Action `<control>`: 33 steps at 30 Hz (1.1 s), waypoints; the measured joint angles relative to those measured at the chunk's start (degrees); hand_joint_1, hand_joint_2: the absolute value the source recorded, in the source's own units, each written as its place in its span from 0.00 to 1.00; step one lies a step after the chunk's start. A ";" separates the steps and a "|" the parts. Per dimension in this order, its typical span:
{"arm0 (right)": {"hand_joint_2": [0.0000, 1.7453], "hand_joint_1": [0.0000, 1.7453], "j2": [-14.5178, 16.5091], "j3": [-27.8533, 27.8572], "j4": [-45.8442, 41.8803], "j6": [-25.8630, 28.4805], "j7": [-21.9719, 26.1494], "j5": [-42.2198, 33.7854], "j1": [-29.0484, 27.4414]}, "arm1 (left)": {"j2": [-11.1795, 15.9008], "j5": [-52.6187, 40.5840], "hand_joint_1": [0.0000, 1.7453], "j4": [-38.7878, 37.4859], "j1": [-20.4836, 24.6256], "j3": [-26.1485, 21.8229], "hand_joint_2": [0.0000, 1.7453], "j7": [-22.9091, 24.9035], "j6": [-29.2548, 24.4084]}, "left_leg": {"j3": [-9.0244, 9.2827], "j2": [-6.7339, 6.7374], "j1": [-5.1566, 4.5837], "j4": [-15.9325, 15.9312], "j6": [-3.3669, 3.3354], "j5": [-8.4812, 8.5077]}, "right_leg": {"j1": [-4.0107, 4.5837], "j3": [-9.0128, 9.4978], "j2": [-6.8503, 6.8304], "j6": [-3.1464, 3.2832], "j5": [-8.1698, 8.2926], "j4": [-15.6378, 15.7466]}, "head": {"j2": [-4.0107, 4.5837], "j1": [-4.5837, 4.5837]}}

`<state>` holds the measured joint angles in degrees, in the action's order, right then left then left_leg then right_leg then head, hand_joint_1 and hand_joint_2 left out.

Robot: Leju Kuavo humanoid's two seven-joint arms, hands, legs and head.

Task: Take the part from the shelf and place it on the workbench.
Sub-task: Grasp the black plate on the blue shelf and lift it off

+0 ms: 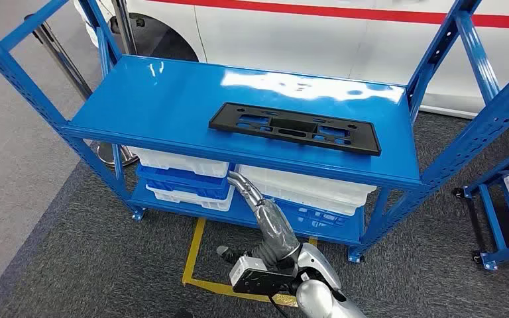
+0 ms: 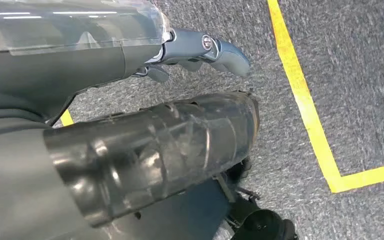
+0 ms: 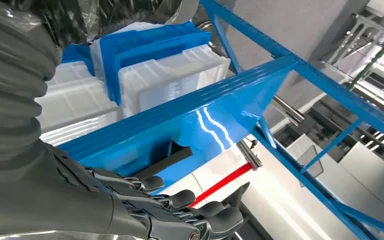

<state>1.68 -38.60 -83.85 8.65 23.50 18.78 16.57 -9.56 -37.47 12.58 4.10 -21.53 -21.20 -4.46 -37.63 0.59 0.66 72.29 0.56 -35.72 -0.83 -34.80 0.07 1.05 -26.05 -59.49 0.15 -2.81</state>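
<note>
A flat black part (image 1: 295,128) lies at the centre of the head view, on the blue shelf (image 1: 166,99), untouched. To lift it well, the right hand (image 1: 265,212) likely needs to rise above the shelf's front edge, then reach over and take the part by its near long edge. That hand, at lower centre of the frame, points up toward the shelf edge, fingers extended and apart, holding nothing. In the left wrist view, the left hand (image 2: 200,52) hangs over grey carpet (image 2: 360,60), fingers loosely out, empty.
</note>
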 joint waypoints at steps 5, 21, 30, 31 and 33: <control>1.00 0.00 -0.02 0.00 0.20 -0.01 -0.01 0.16 -0.03 | 0.18 -0.05 0.00 -0.08 -0.16 -0.01 0.00 0.15 0.13 | 0.38 -0.03 0.07 -3.69 -0.04 5.39 | 0.03 0.32 0.53 -0.10 -0.26 -0.23 | 0.00 0.01; 1.00 0.00 -0.69 0.32 0.24 3.34 -0.86 4.26 -0.15 | 0.34 -0.39 0.00 -0.14 -0.08 -0.15 0.00 0.09 1.42 | 4.76 -0.08 -0.65 -13.36 -3.34 8.77 | 0.46 -2.80 0.27 -1.65 -1.94 -7.15 | 0.00 -0.09; 1.00 0.00 -1.28 1.96 -0.09 6.14 -1.54 6.61 -0.33 | 0.34 -0.60 0.00 -0.16 -0.04 -0.50 0.00 0.11 1.96 | 1.99 -0.18 -0.57 -6.74 -1.12 4.58 | 0.38 2.19 -0.02 0.26 -0.16 1.79 | 0.00 0.06; 1.00 0.00 -1.31 2.11 -0.10 6.26 -1.60 6.74 -0.42 | 0.34 -0.60 0.00 -0.16 -0.09 -0.55 0.00 0.12 1.98 | -0.02 -0.20 -0.39 -2.98 -0.87 3.08 | 0.36 2.32 -0.04 0.40 -0.28 1.81 | 0.00 0.09; 1.00 0.00 -1.41 2.39 -0.10 6.35 -1.70 6.93 -0.74 | 0.38 -0.60 0.00 -0.17 -0.28 -0.70 0.00 0.13 2.00 | -2.90 -0.18 0.07 1.48 -0.29 2.67 | 0.29 2.61 0.08 0.38 -0.66 1.76 | 0.00 0.09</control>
<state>0.27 -36.21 -83.95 14.99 21.80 25.71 15.83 -9.19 -38.07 12.40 3.82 -22.23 -21.07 -2.46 -40.54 0.41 0.73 73.77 0.27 -33.05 -0.53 -32.18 0.15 1.43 -26.71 -57.73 0.15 -2.72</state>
